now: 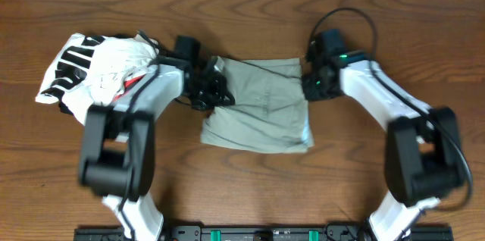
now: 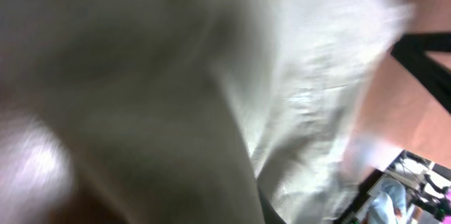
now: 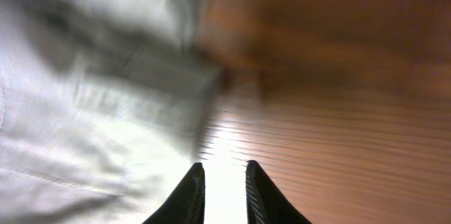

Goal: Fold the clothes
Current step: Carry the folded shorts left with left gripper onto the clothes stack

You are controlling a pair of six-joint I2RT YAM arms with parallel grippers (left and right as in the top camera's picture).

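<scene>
The clothes, pale khaki shorts (image 1: 259,106), lie folded into a rough square at the table's middle. My left gripper (image 1: 214,89) sits on their upper left edge, where the cloth bunches up. In the left wrist view blurred khaki cloth (image 2: 303,76) fills the middle of the frame right up to the lens and hides the fingers; the gripper is shut on the cloth. My right gripper (image 1: 311,83) is at the shorts' upper right corner. The right wrist view shows it (image 3: 223,164) a little open, bare table in the gap and the shorts (image 3: 84,111) just to its left.
A white garment bundle (image 1: 98,70) with black stripes and red trim lies at the left, close behind my left arm. The wooden table (image 1: 250,184) runs on all round the shorts. A black rail (image 1: 258,233) lines the front edge.
</scene>
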